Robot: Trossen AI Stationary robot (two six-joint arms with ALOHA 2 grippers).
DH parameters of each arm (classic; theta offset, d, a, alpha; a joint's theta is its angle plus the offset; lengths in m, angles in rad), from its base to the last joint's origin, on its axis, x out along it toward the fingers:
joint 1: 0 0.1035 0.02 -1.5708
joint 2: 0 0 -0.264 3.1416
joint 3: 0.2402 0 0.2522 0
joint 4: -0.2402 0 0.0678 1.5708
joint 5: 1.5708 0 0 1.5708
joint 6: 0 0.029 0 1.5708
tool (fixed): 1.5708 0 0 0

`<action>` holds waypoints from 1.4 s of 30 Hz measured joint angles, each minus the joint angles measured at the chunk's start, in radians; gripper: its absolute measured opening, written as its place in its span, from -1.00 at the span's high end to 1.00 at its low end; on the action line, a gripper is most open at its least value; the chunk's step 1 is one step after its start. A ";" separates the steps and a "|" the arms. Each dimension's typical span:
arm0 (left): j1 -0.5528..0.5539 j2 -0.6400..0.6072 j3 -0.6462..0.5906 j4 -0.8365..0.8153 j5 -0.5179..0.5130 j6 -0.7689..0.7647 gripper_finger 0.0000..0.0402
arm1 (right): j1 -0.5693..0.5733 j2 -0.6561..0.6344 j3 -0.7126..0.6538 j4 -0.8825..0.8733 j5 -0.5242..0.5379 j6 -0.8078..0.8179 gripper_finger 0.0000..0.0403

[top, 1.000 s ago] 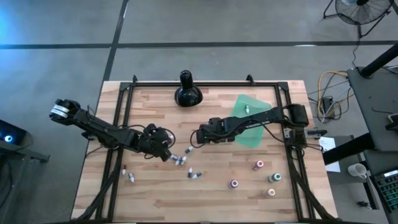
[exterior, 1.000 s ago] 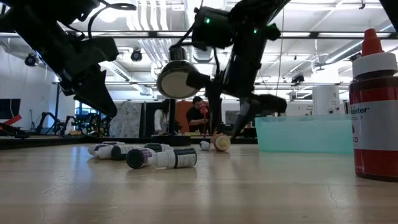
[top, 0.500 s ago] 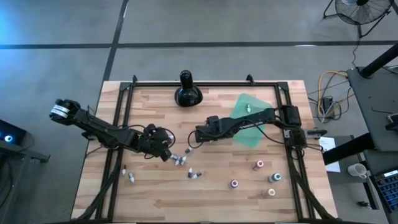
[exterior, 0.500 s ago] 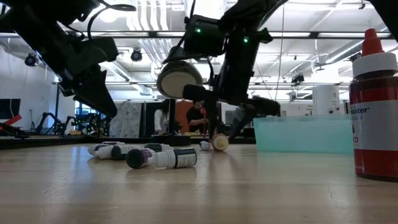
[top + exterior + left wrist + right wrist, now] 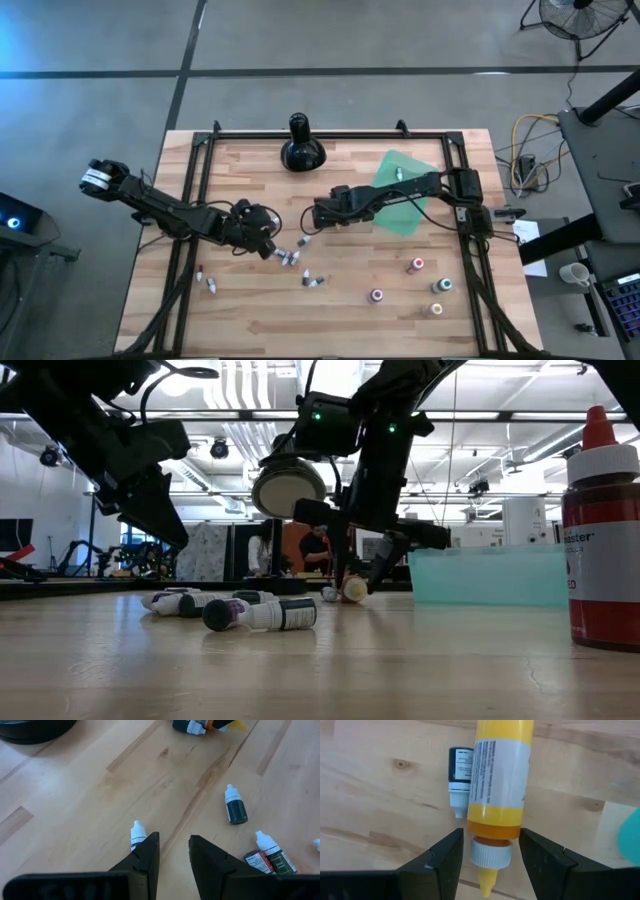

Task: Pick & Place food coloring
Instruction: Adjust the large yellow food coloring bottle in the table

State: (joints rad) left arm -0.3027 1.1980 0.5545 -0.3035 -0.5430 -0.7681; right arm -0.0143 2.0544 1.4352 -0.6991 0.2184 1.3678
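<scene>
A yellow food coloring bottle (image 5: 500,780) lies on its side on the wood, its white cap (image 5: 491,856) toward the right wrist camera. My right gripper (image 5: 491,837) (image 5: 312,222) is open, with one finger on each side of the bottle's neck. A dark vial (image 5: 460,770) lies beside the bottle. My left gripper (image 5: 174,840) (image 5: 268,242) hovers open by a narrow gap above scattered vials (image 5: 235,807) (image 5: 137,832) and touches none of them. My right gripper comes at the lying yellow bottle along its length, its fingers (image 5: 445,860) flanking the neck (image 5: 492,831) just behind the white cap. I cannot tell whether the fingers touch it. The bottle rests on the table.
More vials lie near the table's middle (image 5: 285,258) (image 5: 312,281) and toward the left near edge (image 5: 207,282). Several bottles stand at the right near corner (image 5: 417,265) (image 5: 377,295) (image 5: 603,530). A teal sheet (image 5: 405,195) carries one vial (image 5: 398,175). A black bulbous object (image 5: 301,148) stands at the far edge.
My right gripper has moved a little toward the table's left and down, closing over the yellow bottle's cap end. Its fingers have stayed open. The bottle and the vials have not moved.
</scene>
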 joint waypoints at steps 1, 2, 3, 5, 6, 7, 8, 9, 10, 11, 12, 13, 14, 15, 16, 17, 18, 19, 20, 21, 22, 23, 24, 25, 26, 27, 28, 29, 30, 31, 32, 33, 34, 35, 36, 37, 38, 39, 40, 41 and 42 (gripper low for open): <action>0.000 0.000 0.000 0.000 0.000 0.000 0.60 | 0.000 0.000 -0.001 0.000 0.000 -0.003 0.08; 0.000 0.000 0.000 0.000 0.000 0.000 0.60 | 0.000 0.000 -0.002 0.001 -0.001 -0.005 0.08; 0.000 0.000 0.000 0.000 0.000 0.000 0.60 | 0.000 0.000 -0.003 0.001 -0.004 -0.006 0.08; 0.000 0.000 0.000 0.000 0.000 0.000 0.60 | 0.000 0.000 -0.005 0.001 -0.013 -0.007 0.08; 0.000 0.000 0.000 0.000 0.000 0.000 0.60 | -0.001 -0.002 -0.007 0.001 -0.018 -0.008 0.08; 0.000 0.000 0.000 0.000 0.000 0.000 0.60 | 0.000 -0.002 -0.009 0.003 -0.028 -0.009 0.08; 0.000 0.000 0.000 0.000 0.000 0.000 0.60 | 0.000 -0.002 -0.012 0.002 -0.035 -0.010 0.08; 0.000 0.000 0.000 0.000 0.000 0.000 0.60 | 0.000 0.004 -0.013 -0.001 -0.037 -0.011 0.08; 0.000 0.000 0.000 0.000 0.000 0.000 0.60 | 0.000 0.006 -0.013 -0.006 -0.037 -0.014 0.08; 0.000 0.000 0.000 0.000 0.000 0.000 0.60 | 0.001 0.006 -0.014 -0.008 -0.039 -0.019 0.08; 0.000 0.000 0.000 0.000 0.000 0.000 0.60 | 0.001 0.006 -0.014 -0.005 -0.039 -0.021 0.08; 0.000 0.000 0.000 0.000 0.000 0.000 0.60 | 0.001 0.006 -0.014 -0.005 -0.036 -0.019 0.08; 0.000 0.000 0.000 0.000 0.000 0.000 0.60 | 0.001 0.006 -0.014 -0.005 -0.031 -0.018 0.08; 0.000 0.000 0.000 0.000 0.000 0.000 0.60 | 0.001 0.006 -0.014 -0.006 -0.024 -0.018 0.08; 0.000 0.000 0.000 0.000 0.000 0.000 0.60 | 0.001 0.002 -0.014 -0.007 -0.018 -0.020 0.09; 0.000 0.000 0.000 0.000 0.000 0.000 0.60 | 0.001 0.002 -0.014 -0.005 -0.009 -0.023 0.10; 0.000 0.000 0.000 0.000 0.000 0.000 0.60 | 0.001 0.002 -0.010 -0.005 -0.003 -0.029 0.11; 0.000 0.000 0.000 0.000 0.000 0.000 0.60 | 0.001 0.002 -0.007 -0.006 0.001 -0.035 0.13; 0.000 0.000 0.000 0.000 0.000 0.000 0.60 | 0.001 0.002 -0.004 -0.005 0.002 -0.038 0.16; 0.000 0.000 0.000 0.000 0.000 0.000 0.60 | 0.001 0.002 -0.002 -0.005 0.002 -0.039 0.20; 0.000 0.000 0.000 0.000 0.000 0.000 0.60 | 0.001 0.002 -0.001 -0.005 -0.001 -0.037 0.24; 0.000 0.000 0.000 0.000 0.000 0.000 0.60 | 0.001 0.002 -0.001 -0.005 -0.006 -0.036 0.28; 0.000 0.000 0.000 0.000 0.000 0.000 0.60 | 0.001 0.002 -0.001 -0.006 -0.011 -0.035 0.33; 0.000 0.000 0.000 0.000 0.000 0.000 0.60 | 0.001 0.002 -0.001 -0.006 -0.015 -0.036 0.38; 0.000 0.000 0.000 0.000 0.000 0.000 0.60 | 0.001 0.002 -0.001 -0.007 -0.018 -0.036 0.43; 0.000 0.000 0.000 0.000 0.000 0.000 0.60 | 0.001 0.001 0.000 -0.008 -0.025 -0.036 0.48; 0.000 0.000 0.000 0.000 0.000 0.000 0.60 | 0.001 0.001 0.000 -0.009 -0.033 -0.036 0.51; 0.000 0.000 0.000 0.000 0.000 0.000 0.60 | 0.001 0.001 0.000 -0.009 -0.041 -0.037 0.54; 0.000 0.000 0.000 0.000 0.000 0.000 0.60 | 0.001 0.000 0.000 -0.009 -0.052 -0.042 0.55; 0.000 0.000 0.000 0.000 0.000 0.000 0.60 | 0.001 -0.003 0.000 -0.010 -0.066 -0.053 0.55; 0.000 0.000 0.000 0.000 0.000 0.000 0.60 | 0.000 -0.006 0.001 -0.014 -0.085 -0.065 0.55; 0.000 0.000 0.000 0.000 0.000 0.000 0.60 | 0.001 -0.010 0.006 -0.029 -0.107 -0.075 0.55; 0.000 0.000 0.000 0.000 0.000 0.000 0.60 | 0.001 -0.012 0.015 -0.053 -0.129 -0.089 0.54; 0.000 0.000 0.000 0.000 0.000 0.000 0.60 | 0.003 -0.016 0.029 -0.079 -0.154 -0.109 0.53; 0.000 0.000 0.000 0.000 0.000 0.000 0.60 | 0.004 -0.020 0.047 -0.108 -0.186 -0.131 0.52; 0.000 0.000 0.000 0.000 0.000 0.000 0.60 | 0.006 -0.024 0.070 -0.145 -0.220 -0.155 0.51; 0.000 0.000 0.000 0.000 0.000 0.000 0.60 | 0.007 -0.030 0.094 -0.185 -0.257 -0.180 0.51; 0.000 0.000 0.000 0.000 0.000 0.000 0.60 | 0.008 -0.033 0.118 -0.228 -0.308 -0.202 0.51; 0.000 0.000 0.000 0.000 0.000 0.000 0.60 | 0.009 -0.034 0.145 -0.275 -0.368 -0.221 0.51; 0.000 0.000 0.000 0.000 0.000 0.000 0.60 | 0.011 -0.034 0.169 -0.321 -0.417 -0.238 0.50; 0.000 0.000 -0.001 0.000 0.000 0.000 0.60 | 0.014 -0.033 0.194 -0.370 -0.468 -0.252 0.50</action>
State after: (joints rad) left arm -0.3027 1.1980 0.5533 -0.3031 -0.5430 -0.7677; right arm -0.0003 2.0218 1.6297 -1.0691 -0.2492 1.1155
